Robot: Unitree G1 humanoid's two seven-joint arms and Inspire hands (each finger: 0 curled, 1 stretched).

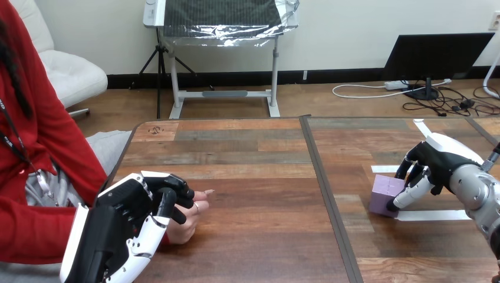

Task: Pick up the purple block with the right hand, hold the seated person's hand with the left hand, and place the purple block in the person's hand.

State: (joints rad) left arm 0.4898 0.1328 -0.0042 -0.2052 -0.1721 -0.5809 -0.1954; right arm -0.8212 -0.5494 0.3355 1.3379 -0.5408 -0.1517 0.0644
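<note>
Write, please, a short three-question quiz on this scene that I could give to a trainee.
1. True or false: the purple block already lies in the person's hand.
2. Which hand is closed on the purple block? A) the robot's left hand B) the robot's right hand C) the person's hand.
3. Fill in: the left hand's fingers curl over the ___.

Key
1. False: the block is at the right side of the table, far from the person's hand.
2. B: its fingers and thumb are curled round the block.
3. person's hand
</note>
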